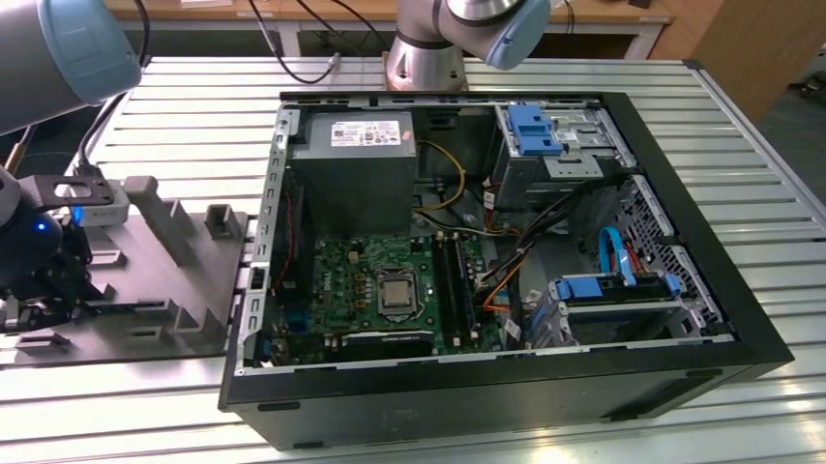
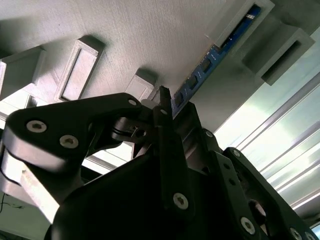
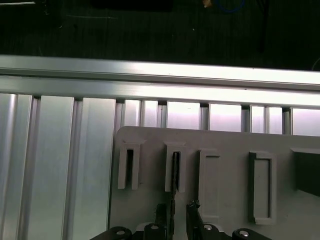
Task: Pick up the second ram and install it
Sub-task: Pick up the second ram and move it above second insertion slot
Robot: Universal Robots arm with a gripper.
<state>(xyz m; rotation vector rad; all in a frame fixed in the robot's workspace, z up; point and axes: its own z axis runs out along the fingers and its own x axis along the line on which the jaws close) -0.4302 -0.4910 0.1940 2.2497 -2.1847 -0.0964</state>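
Observation:
The second ram [image 3: 175, 172] stands on edge in a slot of the grey holder tray [image 3: 225, 142]. In the second wrist view it is a blue-edged stick [image 2: 215, 52] with small chips, running along its slot. My gripper [image 3: 176, 216] straddles the stick's near end, open: one fingertip [image 3: 161, 216] is close beside the stick and the other stands a little off it. The gripper [image 2: 175, 107] reaches the same end in the second wrist view. In the exterior view the gripper [image 1: 39, 290] hangs over the tray at the far left.
The open computer case [image 1: 697, 319] lies in the middle of the slatted metal table [image 1: 761, 145]. Inside it are the green motherboard [image 1: 348, 280] with long black slots [image 1: 452, 285], a grey power-supply box [image 1: 351, 159] and drive cages. The tray holds other raised slots [image 3: 261, 187].

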